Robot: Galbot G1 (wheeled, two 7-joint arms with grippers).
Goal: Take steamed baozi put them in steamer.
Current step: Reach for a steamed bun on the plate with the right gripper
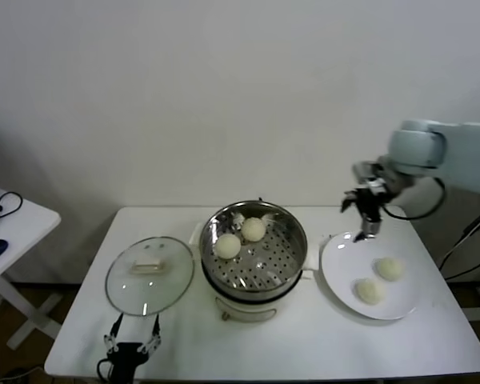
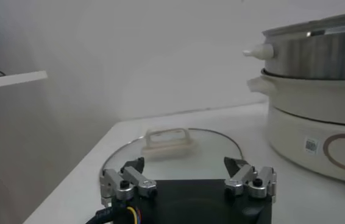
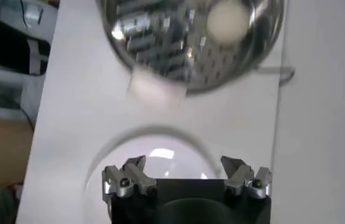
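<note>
The white table (image 1: 80, 320) carries everything. At its middle stands the steamer (image 1: 288, 260), with two steamed baozi on its perforated floor, one (image 1: 227, 246) just beside the other (image 1: 254, 229). To its right lies the white plate (image 1: 336, 272) with the two remaining buns (image 1: 390, 269) (image 1: 370, 291), near each other but apart. The glass lid (image 1: 150, 275) lies left of the steamer.

The right gripper (image 1: 370, 232) hangs over the plate's far rim, jaws spread and empty. The left gripper (image 1: 131, 342) waits at the table's near edge by the lid, likewise released.

The buns are probably light, soft and easily dented (smooth domes may slip), so I would pinch gently across the widest part.
</note>
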